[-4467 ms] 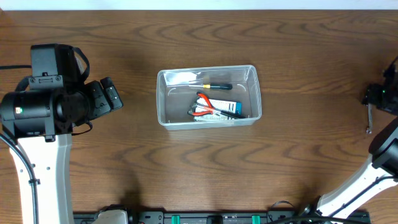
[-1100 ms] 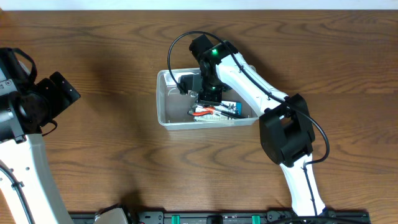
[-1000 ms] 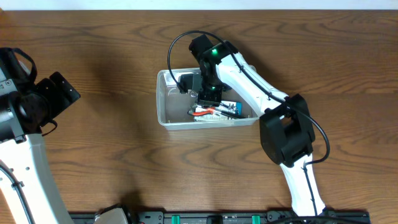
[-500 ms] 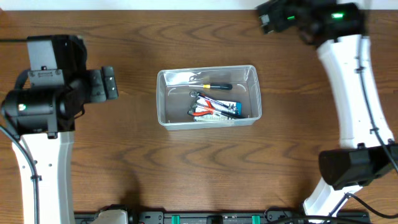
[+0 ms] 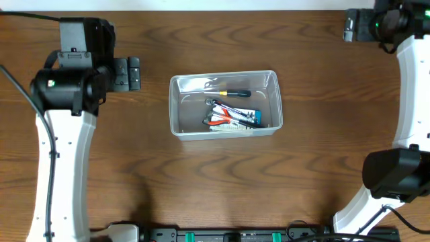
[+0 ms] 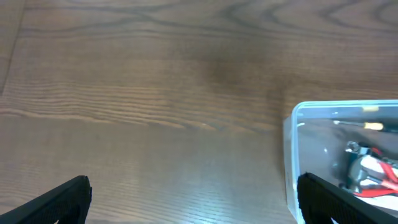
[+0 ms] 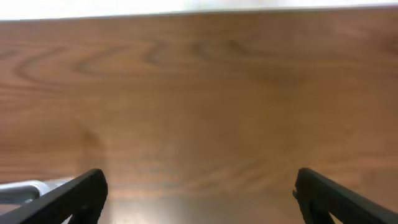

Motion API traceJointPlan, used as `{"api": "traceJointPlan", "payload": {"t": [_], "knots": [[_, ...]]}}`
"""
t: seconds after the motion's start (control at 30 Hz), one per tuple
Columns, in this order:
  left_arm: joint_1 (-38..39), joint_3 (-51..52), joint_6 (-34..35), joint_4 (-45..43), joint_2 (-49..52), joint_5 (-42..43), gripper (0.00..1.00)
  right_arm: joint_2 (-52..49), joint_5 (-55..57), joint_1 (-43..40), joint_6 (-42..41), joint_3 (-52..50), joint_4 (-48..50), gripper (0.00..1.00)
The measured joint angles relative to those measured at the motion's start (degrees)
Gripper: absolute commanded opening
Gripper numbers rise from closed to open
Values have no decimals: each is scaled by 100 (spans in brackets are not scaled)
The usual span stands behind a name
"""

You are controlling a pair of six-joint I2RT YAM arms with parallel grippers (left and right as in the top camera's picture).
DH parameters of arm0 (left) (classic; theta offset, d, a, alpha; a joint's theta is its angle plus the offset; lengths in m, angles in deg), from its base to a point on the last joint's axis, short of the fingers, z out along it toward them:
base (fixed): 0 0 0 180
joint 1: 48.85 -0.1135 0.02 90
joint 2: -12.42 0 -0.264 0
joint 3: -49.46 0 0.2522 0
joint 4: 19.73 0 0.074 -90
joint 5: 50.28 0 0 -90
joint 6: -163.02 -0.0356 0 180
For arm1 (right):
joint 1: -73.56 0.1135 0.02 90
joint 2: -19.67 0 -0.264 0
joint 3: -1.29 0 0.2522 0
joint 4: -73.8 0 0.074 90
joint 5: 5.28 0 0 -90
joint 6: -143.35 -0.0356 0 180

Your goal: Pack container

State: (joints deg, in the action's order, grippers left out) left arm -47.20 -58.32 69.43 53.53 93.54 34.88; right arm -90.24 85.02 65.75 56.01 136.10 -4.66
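Dark brown wood-grain table [image 5: 215, 188] fills every view, with nothing loose lying on it that I can see. At its middle sits the container [image 5: 176, 111], a clear bin standing upright and well apart from both arms. Inside lie a screwdriver [image 5: 232, 93] with a yellow-and-black handle along the far side, red-handled pliers [image 5: 220, 120] toward the near side, and a white-and-blue box [image 5: 246, 116] touching the pliers. Something small and metallic [image 5: 211, 102] lies between screwdriver and pliers, too small to name.

The left gripper [image 5: 127, 74] hangs off to the bin's left, its fingers spread wide and holding nothing. Its wrist view shows the bin's near wall [image 6: 292, 155] at the right edge. The right gripper [image 7: 199, 199] is up at the far right corner of the table, likewise spread wide and empty (only bare wood lies between its fingertips).

Judging by this, the packing looks done or nearly so. Every tool in sight is already in the bin, and neither arm carries anything. No lid or further item shows.
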Motion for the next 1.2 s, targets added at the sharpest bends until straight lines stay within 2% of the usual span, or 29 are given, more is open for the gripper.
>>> {"api": "traceJointPlan", "payload": {"t": [0.1, 0.23, 0.47, 0.6, 0.7, 0.9, 1.2], "knots": [[133, 201, 50, -37, -601, -9, 98, 509, 122, 13, -48, -463, 192, 99], [269, 791, 63, -297, -1679, -7, 98, 1696, 210, 46, -79, -1440, 595, 99], [297, 2662, 59, -1036, -3773, -164, 98, 4496, 221, 286, -44, -4325, 1222, 99], [297, 3523, 61, -1045, -4924, -332, 98, 5746, 203, 485, -9, -5799, 1220, 99], [297, 3871, 61, -828, -5580, -402, 98, 6581, 103, 610, 9, -6542, 1062, 99], [297, 4140, 59, -332, -6074, -459, 98, 7781, 13, 673, -63, -7313, 750, 99], [297, 4144, 59, -302, -6076, -461, 98, 7895, -31, 673, -98, -7508, -129, 99]]}}
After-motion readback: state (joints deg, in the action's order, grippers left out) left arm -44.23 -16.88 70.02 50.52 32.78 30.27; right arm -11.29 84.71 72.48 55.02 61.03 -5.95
